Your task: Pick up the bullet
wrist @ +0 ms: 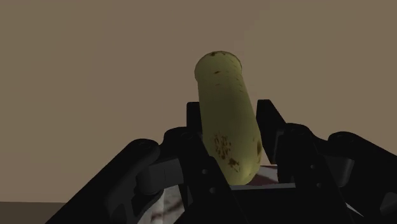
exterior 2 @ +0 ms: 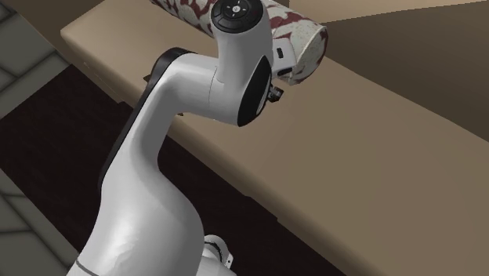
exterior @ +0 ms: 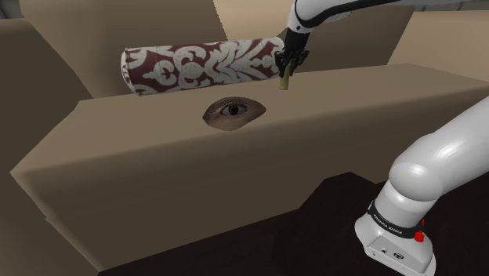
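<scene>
the claw is pressed onto the bullet, which is pinched between its two black fingers. in the shoulder view the bullet is seen sticking down out of the claw, just beside the end of a roll pillow. the bullet is dull yellow-green. it may be lifted just off the bench, but this is hard to tell from here.

in the wrist view the bullet is seen close up, with small brown spots on it. it is held near its wider end and points away from the claw. one finger is pressed on each side of it. plain tan is seen behind it.

the roll pillow is dark red with a white leaf pattern. it is laid on its side along the back of the tan bench. a picture of an eye is seen flat on the bench, in front of the pillow.

in the second exterior view the white arm is bent over the bench, and the end of the pillow is seen behind it.
</scene>
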